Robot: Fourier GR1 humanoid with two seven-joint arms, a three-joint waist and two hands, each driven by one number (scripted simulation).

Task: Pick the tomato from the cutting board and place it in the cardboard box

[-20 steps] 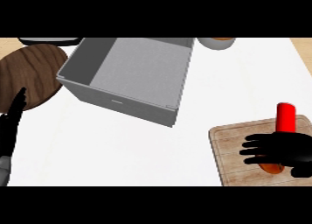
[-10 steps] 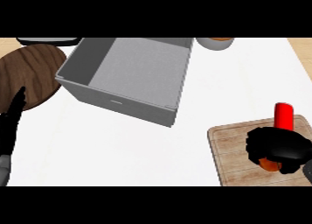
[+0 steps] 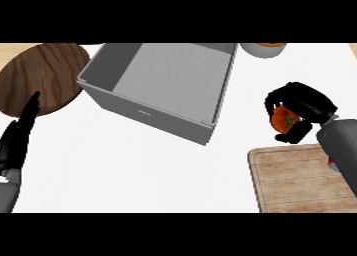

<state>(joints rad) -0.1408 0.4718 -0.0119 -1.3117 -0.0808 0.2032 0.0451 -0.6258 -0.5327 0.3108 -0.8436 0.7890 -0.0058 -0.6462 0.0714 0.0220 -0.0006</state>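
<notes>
Right hand (image 3: 305,107) with fingers curled around the tomato (image 3: 286,120), held above the counter (image 3: 137,165). The cutting board (image 3: 299,177) lies just below the hand; the grey box (image 3: 162,85) stands to its left, apart from it. Left hand (image 3: 15,140) rests at the left edge, fingers straight, holding nothing.

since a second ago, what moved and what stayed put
The right hand closed its fingers round the tomato and lifted it off the cutting board, toward the box. The left hand, box and board stayed put.
</notes>
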